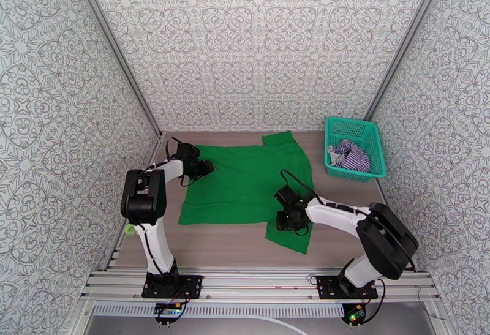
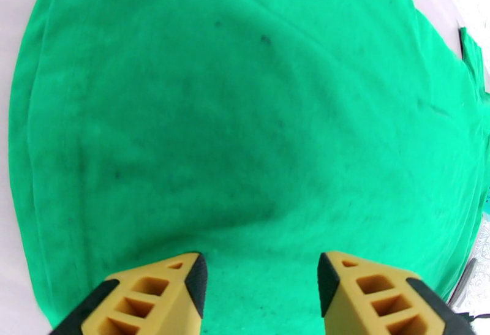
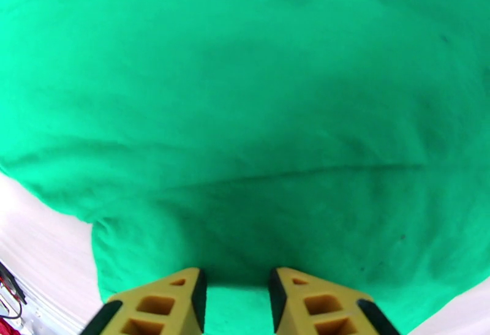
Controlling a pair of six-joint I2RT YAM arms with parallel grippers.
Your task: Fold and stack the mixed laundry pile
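The green T-shirt (image 1: 245,183) lies spread flat on the table. My left gripper (image 1: 205,168) rests at the shirt's far left edge. In the left wrist view its jaws (image 2: 263,281) stand wide apart over flat green cloth (image 2: 245,116). My right gripper (image 1: 285,223) sits low on the shirt's near right corner, by the sleeve that juts toward me. In the right wrist view its jaws (image 3: 237,293) stand closer together, still with a gap, and green cloth (image 3: 245,85) lies between the tips. The purple-and-white striped top (image 1: 350,155) lies crumpled in the basket.
A teal mesh basket (image 1: 352,123) stands at the back right against the patterned wall. Bare wooden table (image 1: 226,244) runs between the shirt and the arm bases. Patterned walls close in the left, back and right sides.
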